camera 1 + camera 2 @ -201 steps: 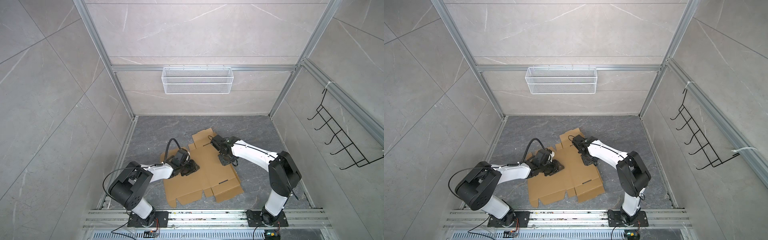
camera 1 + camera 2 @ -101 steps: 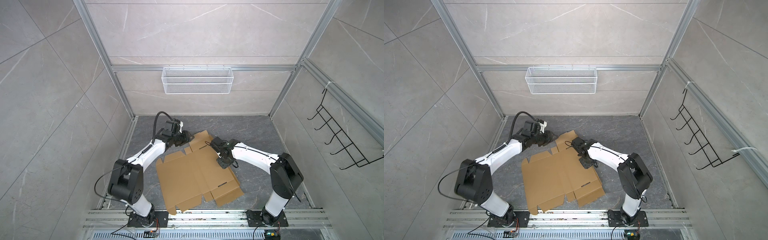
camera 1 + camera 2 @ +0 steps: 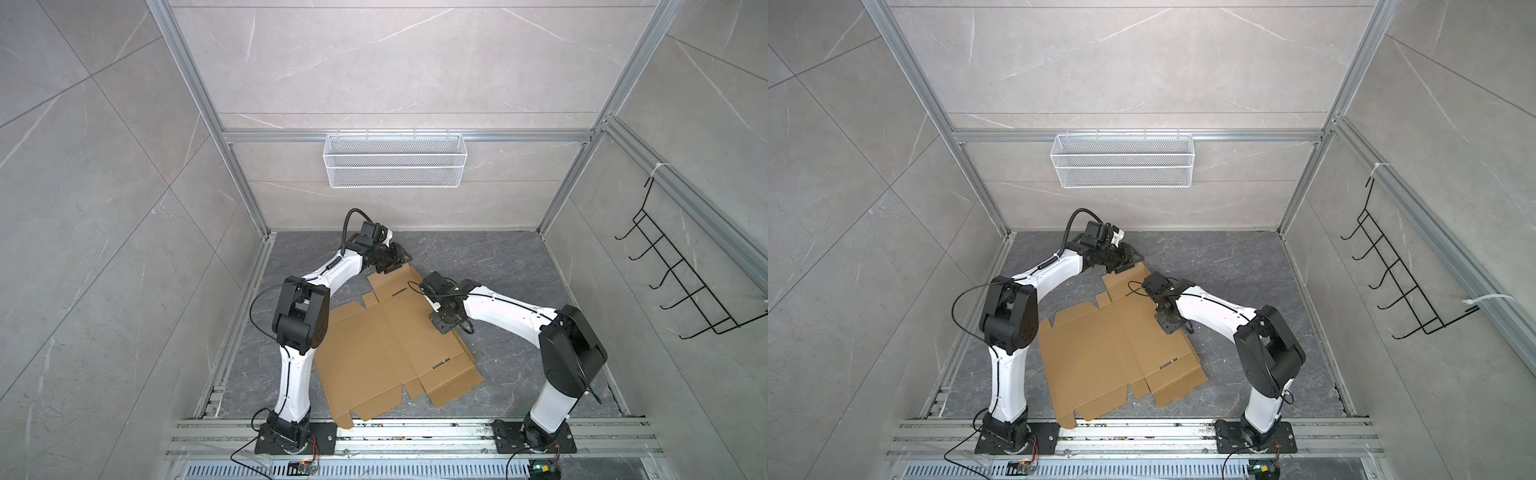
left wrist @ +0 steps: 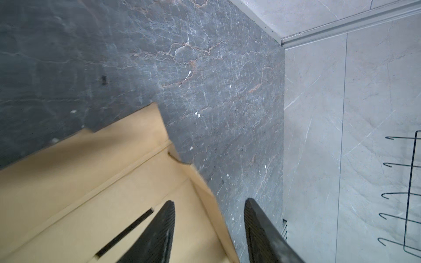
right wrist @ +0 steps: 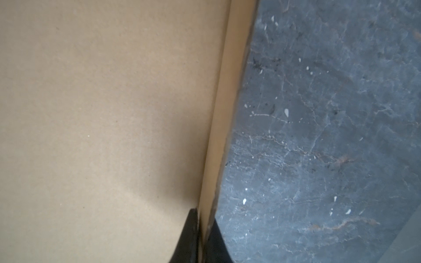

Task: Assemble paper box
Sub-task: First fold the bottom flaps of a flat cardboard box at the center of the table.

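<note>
The paper box is a flat brown die-cut cardboard sheet lying on the dark floor, seen in both top views. My left gripper is at the sheet's far flap. In the left wrist view it is open, with one finger over the cardboard and the flap's edge running between the jaws. My right gripper is at the sheet's right edge. In the right wrist view it is shut on a narrow raised side strip of the cardboard.
A white wire mesh basket hangs on the back wall. A black wire hook rack sticks out from the right wall and also shows in the left wrist view. Aluminium rails run along the front, under the sheet's near corner.
My left arm swung from the sheet's near-left part out to its far flap, and its jaws widened. The sheet shifted a little. My right gripper kept its pinch on the right edge.
</note>
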